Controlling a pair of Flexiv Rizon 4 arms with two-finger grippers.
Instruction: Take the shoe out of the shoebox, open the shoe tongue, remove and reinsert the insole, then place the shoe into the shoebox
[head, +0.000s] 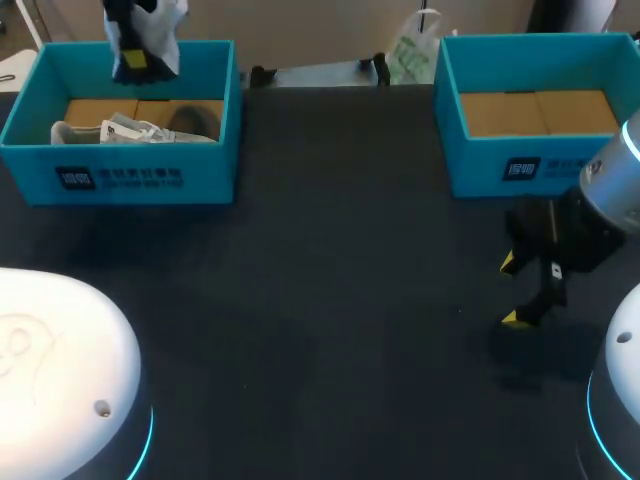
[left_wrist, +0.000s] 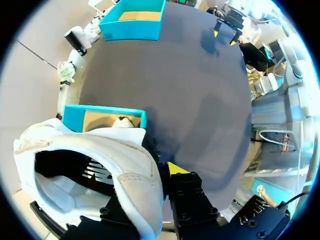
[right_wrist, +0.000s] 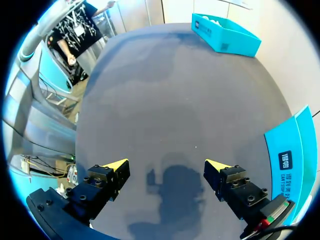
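Note:
A white shoe (left_wrist: 132, 162) hangs above the left blue shoebox (head: 145, 175), with my left gripper (left_wrist: 161, 176) shut on its collar; one yellow tip shows outside the collar and the other finger is hidden by the shoe. From above, the same gripper (head: 135, 60) and held shoe (head: 162, 25) sit over the box's far wall. Another pale shoe (head: 130, 130) lies inside that box. My right gripper (head: 512, 290) stands open over bare table in front of the right box, nothing between its fingers (right_wrist: 117, 167).
A second blue shoebox (head: 520, 165) with a cardboard floor stands at the far right. The dark tabletop (head: 330, 280) stretches between the two boxes. A plastic bag (head: 410, 55) lies at the table's far edge.

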